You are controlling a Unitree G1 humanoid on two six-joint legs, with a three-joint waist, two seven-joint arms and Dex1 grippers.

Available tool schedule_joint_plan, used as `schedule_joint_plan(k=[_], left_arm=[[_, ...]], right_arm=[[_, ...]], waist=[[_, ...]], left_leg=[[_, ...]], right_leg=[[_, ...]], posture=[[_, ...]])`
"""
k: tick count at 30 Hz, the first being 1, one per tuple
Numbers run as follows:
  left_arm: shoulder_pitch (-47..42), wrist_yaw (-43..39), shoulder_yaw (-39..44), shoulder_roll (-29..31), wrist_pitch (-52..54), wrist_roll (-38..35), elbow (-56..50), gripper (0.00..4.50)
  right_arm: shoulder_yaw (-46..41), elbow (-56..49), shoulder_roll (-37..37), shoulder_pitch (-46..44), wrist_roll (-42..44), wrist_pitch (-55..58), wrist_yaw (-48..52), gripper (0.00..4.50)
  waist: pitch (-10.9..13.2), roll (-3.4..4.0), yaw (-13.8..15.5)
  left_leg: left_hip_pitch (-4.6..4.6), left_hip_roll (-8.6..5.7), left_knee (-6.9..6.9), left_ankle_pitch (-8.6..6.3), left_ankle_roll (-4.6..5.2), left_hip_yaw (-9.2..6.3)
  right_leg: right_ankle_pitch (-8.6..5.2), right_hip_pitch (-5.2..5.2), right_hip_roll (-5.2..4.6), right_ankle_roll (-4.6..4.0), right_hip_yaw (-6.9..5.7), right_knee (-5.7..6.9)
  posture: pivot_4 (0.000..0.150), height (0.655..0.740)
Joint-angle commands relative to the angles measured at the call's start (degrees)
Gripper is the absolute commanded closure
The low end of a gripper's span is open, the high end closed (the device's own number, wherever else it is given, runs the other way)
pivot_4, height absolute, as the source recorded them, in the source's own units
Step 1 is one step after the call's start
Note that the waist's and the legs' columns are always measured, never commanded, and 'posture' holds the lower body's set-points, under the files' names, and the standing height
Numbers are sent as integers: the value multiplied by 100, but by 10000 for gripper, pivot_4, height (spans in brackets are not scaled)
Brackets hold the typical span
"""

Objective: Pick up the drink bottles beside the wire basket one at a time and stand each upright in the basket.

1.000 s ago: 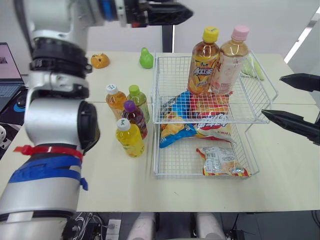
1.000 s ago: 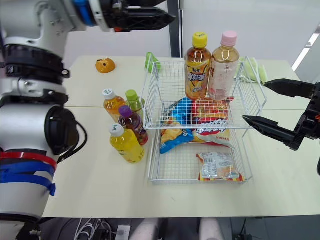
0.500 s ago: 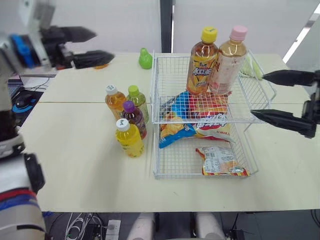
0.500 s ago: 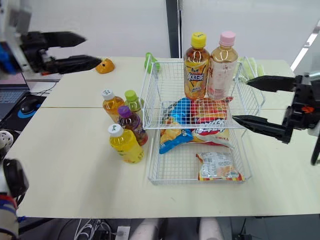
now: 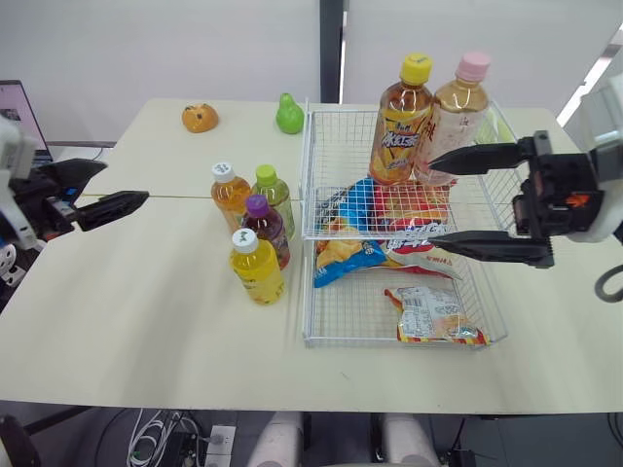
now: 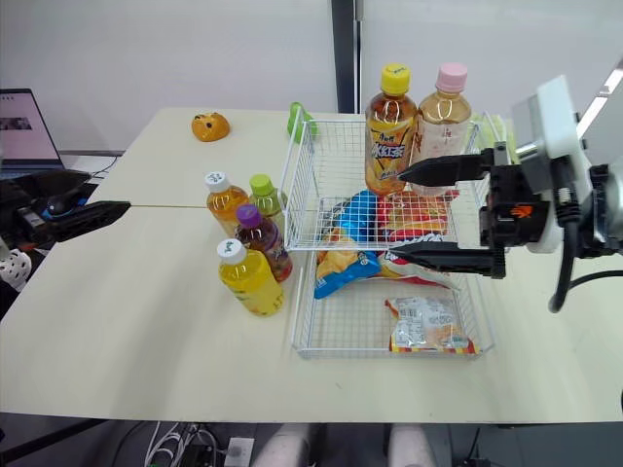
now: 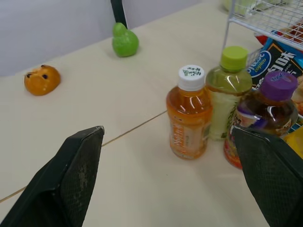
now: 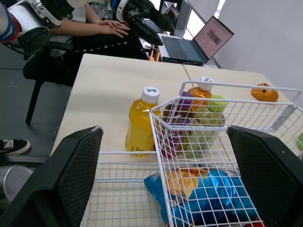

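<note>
Left of the basket (image 5: 308, 292), on the counter (image 5: 146, 292), four small drinks stand upright in a tight cluster: the orange bottle (image 5: 228, 192) and green-capped bottle (image 5: 266, 195) farthest, the purple-capped bottle (image 5: 264, 226) in the middle, the yellow bottle (image 5: 255, 267) nearest. The gold-capped bottle (image 5: 401, 115) and pink-capped bottle (image 5: 456, 109), both taller, already stand in the basket's upper tier, so four look to be left. Against a second ago, the left tool (image 5: 127, 181) has dropped from high over the far side to a lower hover at the left, fingers apart and empty, aimed at the cluster but well apart from it; its wrist view frames the orange bottle between the fingers, which reads as lining up the next pick. The right tool (image 5: 432, 198) has swung in from right of the basket to hang over its right half, fingers wide apart, holding nothing; it may have to clear before a bottle goes in. All the bottles are smooth clear plastic, rounded, with ribbed screw caps and glossy labels, likely slick and easy to tip given how close they stand. Thin white wire in an open grid makes up the two-tier basket, and crinkly foil snack bags (image 5: 343, 255) lie in it. Pale and matte, the counter has a seam running across.
</note>
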Motion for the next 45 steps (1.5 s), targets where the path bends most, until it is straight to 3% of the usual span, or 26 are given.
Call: schedule_joint_plan(k=[1, 10, 20, 34, 37, 45], left_arm=[[106, 472, 209, -250, 21, -236, -405, 489], [-350, 1657, -534, -1066, 122, -497, -833, 489], [-1326, 2919, -1585, -1908, -332, 42, -225, 489], [-1906, 3419, -2274, -2456, -872, 468, 475, 489], [-1928, 3414, -2299, -2525, -896, 463, 526, 6531], [-1920, 3405, -2324, -2594, -875, 448, 548, 32008]], right_arm=[[-15, 32, 44, -167, -186, 12, -85, 0], [-170, -37, -31, -335, -76, 575, -383, 0], [-337, -290, -14, -279, -16, 768, -520, 0], [-435, -436, 6, -185, 70, 822, -652, 0], [-471, -472, 20, -120, 82, 810, -684, 0], [-633, -465, -14, 23, 80, 781, -790, 0]], waist=[[0, -1, 5], [-2, -1, 1], [-2, -2, 1], [-2, -3, -6], [-2, -3, -9], [-2, -3, -3]], left_leg=[[0, 1, 0, 0, 0, -1], [0, 0, 0, 0, -1, 2], [-1, -3, 1, 0, 0, 5], [-1, -4, 1, 0, 0, 7], [-1, -4, 1, 0, 0, 7], [-2, -5, 1, 0, 0, 6]], right_leg=[[0, 0, 0, 0, -2, 0], [1, 1, 1, -1, 0, 3], [2, 0, 2, 0, 1, 4], [2, -1, 2, 0, 3, 4], [2, -1, 2, 0, 2, 4], [2, -1, 2, 0, 2, 4]], posture=[[1500, 7400], [1500, 7400], [1500, 7400], [1500, 7400], [1500, 7400], [1500, 7400]])
